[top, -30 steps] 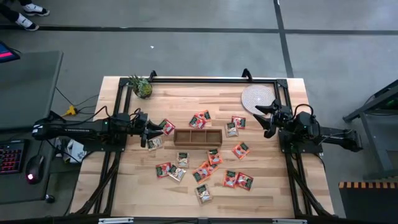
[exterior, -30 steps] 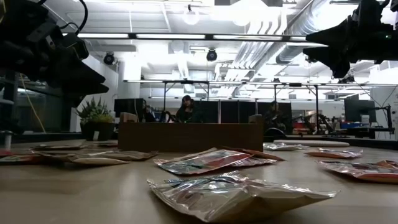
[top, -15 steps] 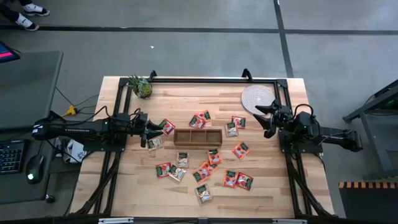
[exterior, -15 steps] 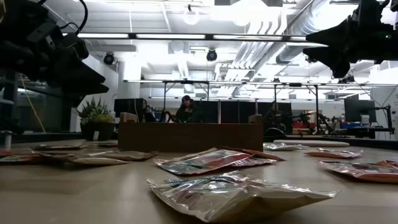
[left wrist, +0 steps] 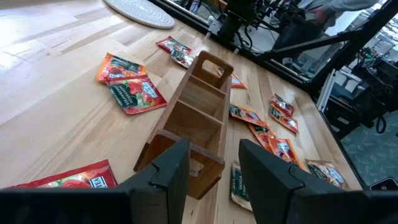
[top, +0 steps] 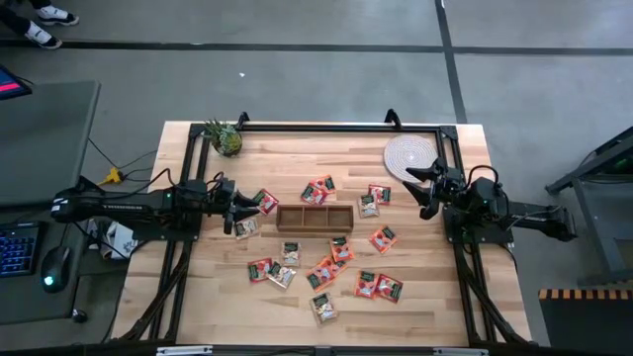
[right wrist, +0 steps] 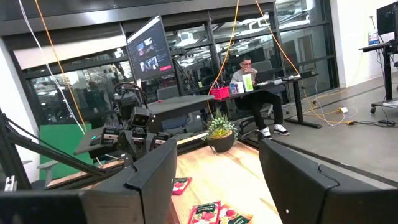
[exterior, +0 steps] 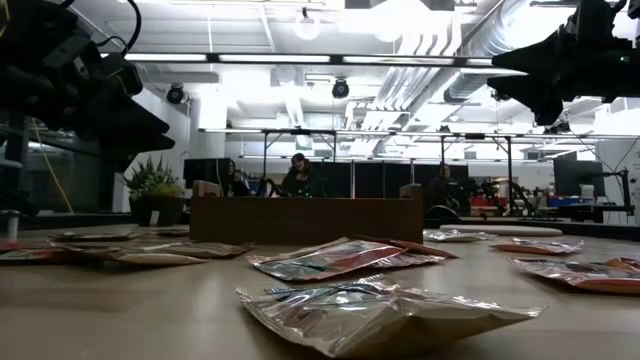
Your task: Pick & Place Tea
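Small flat orange-red and beige tea sachets [top: 322, 308] lie scattered across the pale wooden surface [top: 415, 307], most of them in front of the long brown three-compartment wooden box [top: 315, 219] and a few behind it. The left tool [top: 239, 210] hovers, fingers spread and empty, just beside the box's left end; the right tool [top: 423, 193] hangs released near the round pale woven mat [top: 408, 154]. A small spiky green plant [top: 225, 137] stands at the far left corner.
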